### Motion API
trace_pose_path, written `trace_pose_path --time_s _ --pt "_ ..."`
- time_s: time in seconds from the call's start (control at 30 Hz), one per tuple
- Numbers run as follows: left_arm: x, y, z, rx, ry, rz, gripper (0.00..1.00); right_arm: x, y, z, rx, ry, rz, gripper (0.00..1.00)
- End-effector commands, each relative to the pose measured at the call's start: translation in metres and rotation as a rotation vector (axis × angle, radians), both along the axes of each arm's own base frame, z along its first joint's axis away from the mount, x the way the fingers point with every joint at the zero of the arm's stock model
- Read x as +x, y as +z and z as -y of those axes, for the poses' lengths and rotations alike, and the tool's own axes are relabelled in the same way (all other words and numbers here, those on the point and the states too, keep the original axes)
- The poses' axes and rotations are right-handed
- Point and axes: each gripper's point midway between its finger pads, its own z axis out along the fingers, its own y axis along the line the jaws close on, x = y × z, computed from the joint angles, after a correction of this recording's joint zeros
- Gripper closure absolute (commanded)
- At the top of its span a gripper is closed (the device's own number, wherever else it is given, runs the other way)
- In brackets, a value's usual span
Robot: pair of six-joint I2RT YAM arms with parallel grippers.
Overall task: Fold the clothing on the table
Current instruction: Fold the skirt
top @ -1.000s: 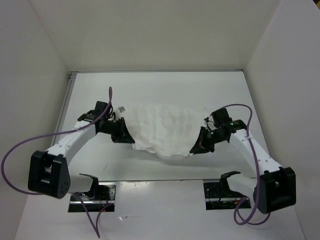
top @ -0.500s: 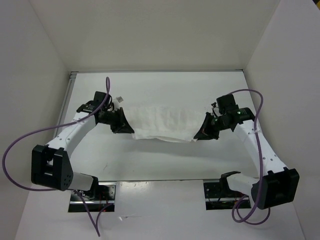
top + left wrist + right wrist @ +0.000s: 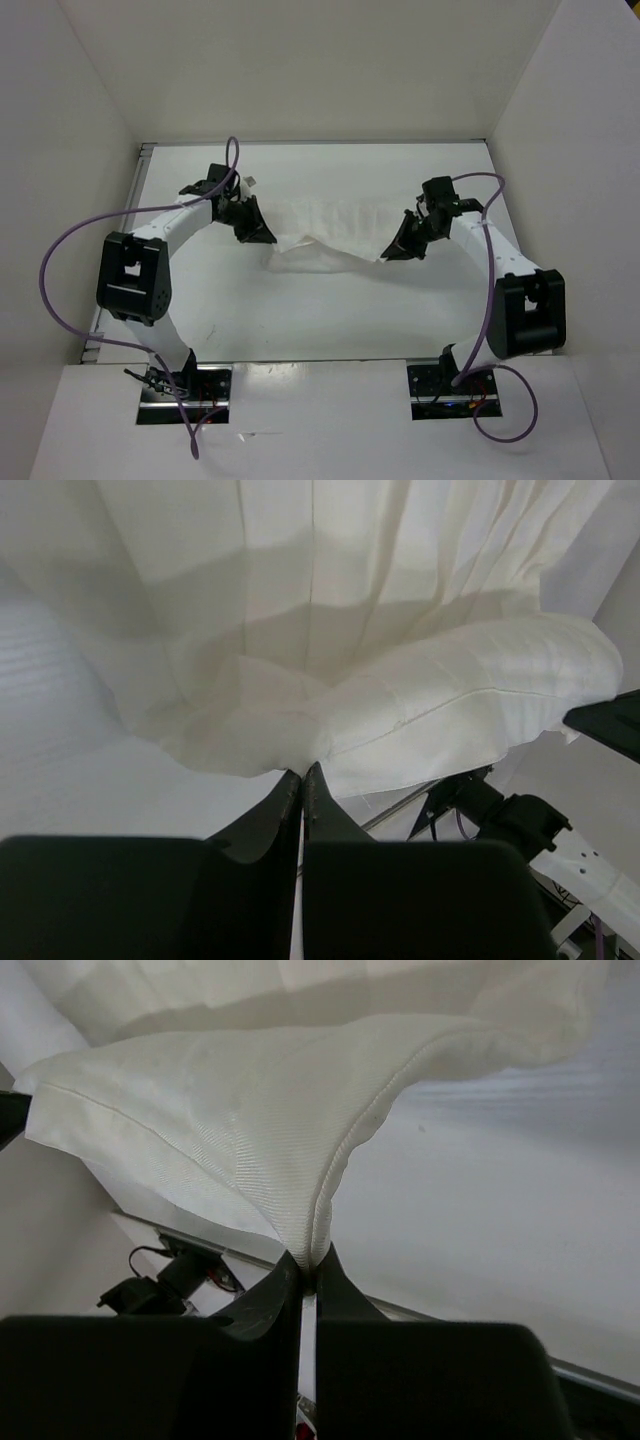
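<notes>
Reaching inward from both edges of the top view, 2 arms bend toward centre frame. The left gripper [image 3: 268, 238] and right gripper [image 3: 388, 256] each pinch an end of the clothing [image 3: 335, 225], which spans mid-frame over the white table [image 3: 320, 320] between white walls [image 3: 60, 120]. Left wrist view: jaws are closed on a bunched, creased fold at lower centre. Right wrist view: jaws are clamped on a hemmed, finely ribbed corner.

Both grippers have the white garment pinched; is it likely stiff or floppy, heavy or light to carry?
Probably floppy: the clothing sags and drapes in folds between the left gripper and the right gripper. Likely light, since small fingertip pinches hold two edges raised. Its woven texture suggests it won't slip easily.
</notes>
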Motion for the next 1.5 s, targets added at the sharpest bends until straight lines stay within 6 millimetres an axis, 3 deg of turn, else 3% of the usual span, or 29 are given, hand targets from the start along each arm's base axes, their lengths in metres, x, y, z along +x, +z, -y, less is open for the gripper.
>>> trace_pose_path --time_s 0.0,0.07,0.13,0.17,0.27,0.3,0.37,0.4,0.43,0.47,0.5,0.53,0.6,0.63,0.7,0.73,0.77,0.8,0.83,0.97,1.03,1.1,1.13,1.17,1.2,1.33,1.37,1.43,1.47 --pt "0.035 0.002 0.002 -0.002 0.029 0.06 1.0 0.044 0.002 0.003 -0.005 -0.036 0.103 0.98" --pt "0.051 0.005 0.003 0.004 0.034 0.081 1.0 0.053 -0.004 0.004 -0.01 -0.048 0.099 0.98" --pt "0.063 -0.009 0.002 0.025 0.044 0.062 1.0 0.067 -0.012 0.005 -0.011 -0.057 0.096 0.97" --pt "0.077 -0.004 0.003 0.031 0.051 0.089 1.0 0.075 -0.014 0.009 -0.02 -0.072 0.102 0.97" --pt "0.103 -0.028 -0.009 0.069 0.104 0.058 1.0 0.117 -0.01 0.02 -0.04 -0.124 0.177 0.97" --pt "0.119 -0.017 -0.007 0.064 0.122 0.093 1.0 0.138 0.001 0.03 -0.056 -0.169 0.231 0.97" --pt "0.137 -0.025 -0.012 0.071 0.149 0.081 1.0 0.166 0.0 0.036 -0.043 -0.208 0.272 0.85" --pt "0.144 -0.023 -0.011 0.064 0.161 0.079 0.99 0.183 0.01 0.04 -0.038 -0.218 0.313 0.74" --pt "0.162 -0.02 -0.015 0.061 0.195 0.095 0.93 0.196 0.001 0.046 -0.04 -0.232 0.317 0.59" --pt "0.169 -0.019 -0.021 0.054 0.22 0.093 0.56 0.209 0.009 0.047 -0.037 -0.248 0.349 0.52" --pt "0.178 -0.016 -0.02 0.04 0.235 0.113 0.51 0.216 0.008 0.051 -0.036 -0.257 0.369 0.46" --pt "0.187 -0.007 -0.028 0.0 0.279 0.115 0.48 0.231 0.022 0.048 0.001 -0.267 0.442 0.39" --pt "0.199 0.006 -0.034 -0.044 0.329 0.156 0.37 0.234 0.04 0.05 0.034 -0.29 0.519 0.39" --pt "0.202 0.026 -0.04 -0.061 0.363 0.191 0.31 0.237 0.071 0.053 0.04 -0.312 0.618 0.39" --pt "0.197 0.036 -0.05 -0.044 0.393 0.225 0.25 0.229 0.081 0.054 0.017 -0.33 0.638 0.39" --pt "0.193 0.058 -0.053 -0.038 0.39 0.283 0.25 0.218 0.091 0.056 0.001 -0.33 0.633 0.39" --pt "0.187 0.062 -0.053 -0.029 0.376 0.297 0.25 0.211 0.09 0.056 -0.032 -0.309 0.627 0.39" --pt "0.175 0.053 -0.055 -0.014 0.363 0.281 0.25 0.204 0.083 0.06 -0.071 -0.305 0.598 0.39" --pt "0.165 0.067 -0.052 -0.017 0.313 0.322 0.26 0.188 0.075 0.059 -0.119 -0.266 0.538 0.39" --pt "0.115 0.052 -0.029 -0.01 0.153 0.296 0.32 0.159 0.047 0.071 -0.265 -0.224 0.445 0.39" --pt "0.098 0.048 -0.013 -0.037 0.064 0.296 0.48 0.149 0.035 0.075 -0.32 -0.202 0.424 0.39" --pt "0.091 0.049 0.007 -0.054 -0.026 0.31 0.75 0.147 0.023 0.077 -0.344 -0.183 0.405 0.39" --pt "0.095 0.04 0.013 -0.048 -0.047 0.301 0.95 0.147 0.017 0.075 -0.333 -0.172 0.39 0.39" --pt "0.102 0.049 0.019 -0.057 -0.068 0.325 1.0 0.147 -0.001 0.073 -0.332 -0.145 0.349 0.39" --pt "0.109 0.035 0.024 -0.042 -0.071 0.298 1.0 0.154 0.0 0.07 -0.319 -0.138 0.351 0.39" --pt "0.147 0.021 0.024 -0.004 -0.032 0.304 1.0 0.161 -0.027 0.056 -0.26 -0.083 0.288 0.43" --pt "0.154 0.006 0.025 0.005 -0.019 0.278 1.0 0.162 -0.026 0.051 -0.234 -0.07 0.288 0.43" --pt "0.169 0.005 0.021 0.038 0.004 0.286 1.0 0.162 -0.028 0.043 -0.209 -0.059 0.285 0.43" --pt "0.175 -0.008 0.019 0.061 0.015 0.268 1.0 0.162 -0.027 0.041 -0.196 -0.061 0.281 0.43"
